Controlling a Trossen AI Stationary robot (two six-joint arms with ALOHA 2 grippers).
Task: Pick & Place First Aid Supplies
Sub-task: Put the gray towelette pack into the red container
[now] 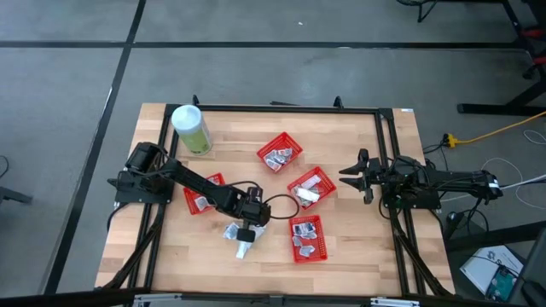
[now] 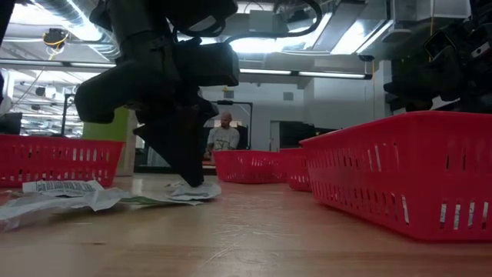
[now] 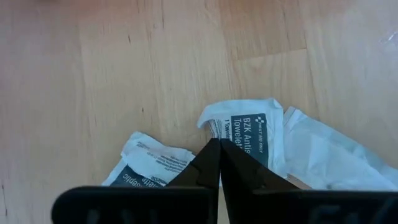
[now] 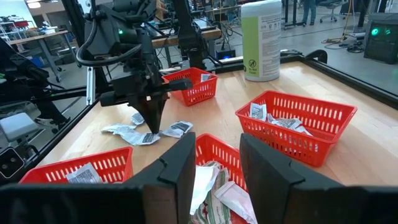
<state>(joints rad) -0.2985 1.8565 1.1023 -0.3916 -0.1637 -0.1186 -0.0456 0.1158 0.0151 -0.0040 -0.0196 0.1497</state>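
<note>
Grey floor (image 1: 358,136) lies along the top edge and down the right side of the frame. Four baskets (image 1: 280,152) crowd the centre; a canister (image 1: 192,130) stands upper left. The left arm (image 1: 205,188) slants across lower left, above loose packets (image 1: 232,231).

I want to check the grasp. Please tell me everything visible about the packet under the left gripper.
The towelette packet is a small, flat, crumpled white wrapper, seemingly paper or foil, with a dark printed label reading "BZK Antiseptic Towelette" in part. It lies on the wooden table, near the front edge, outside the red baskets, among other loose packets. The left gripper is shut, with its tips down at the packet's edge; whether the packet is truly pinched cannot be told.
</note>
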